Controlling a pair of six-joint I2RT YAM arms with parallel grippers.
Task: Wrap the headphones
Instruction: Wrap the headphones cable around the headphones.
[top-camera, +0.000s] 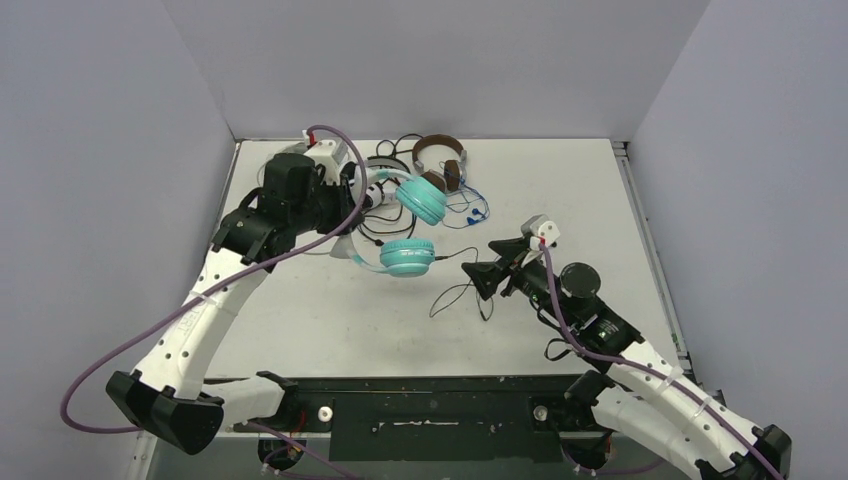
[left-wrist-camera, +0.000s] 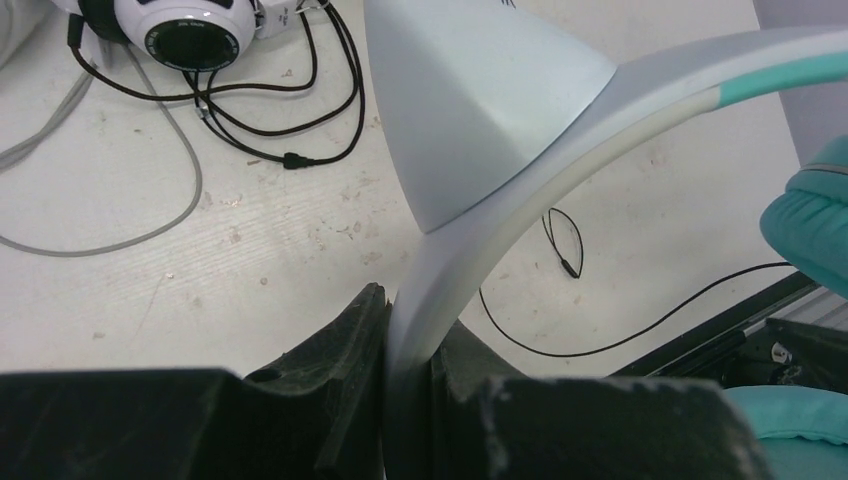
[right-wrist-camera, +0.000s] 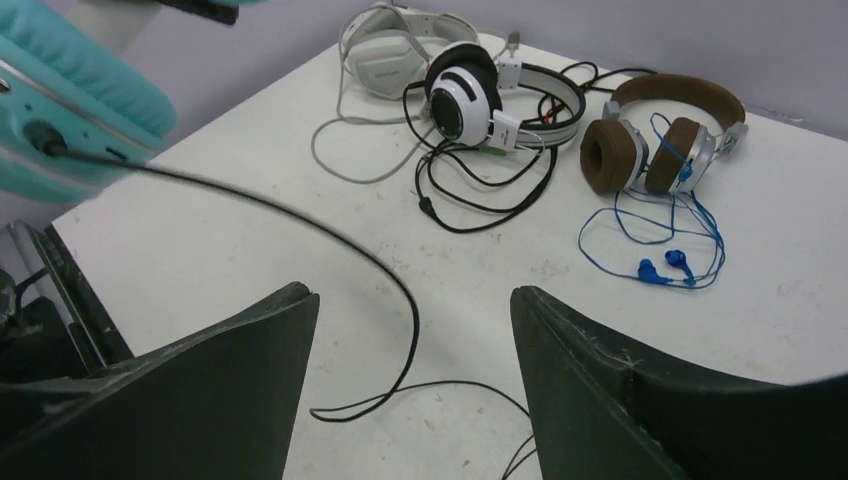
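- The left hand (left-wrist-camera: 405, 400) gripped the white band of the teal headphones (top-camera: 410, 205), holding them above the worktop (top-camera: 330, 330), left of middle.
- The right hand (right-wrist-camera: 412, 300) stood wide and empty over their black cable (right-wrist-camera: 413, 320).
- The brown headphones (right-wrist-camera: 640, 140), black-and-white headphones (right-wrist-camera: 470, 95) and pale grey headphones (right-wrist-camera: 385, 55) lay at the far edge.

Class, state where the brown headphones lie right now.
In the top view the brown headphones lie at the far middle of the table, right of the black-and-white headset, a pair of blue earbuds lying nearer.
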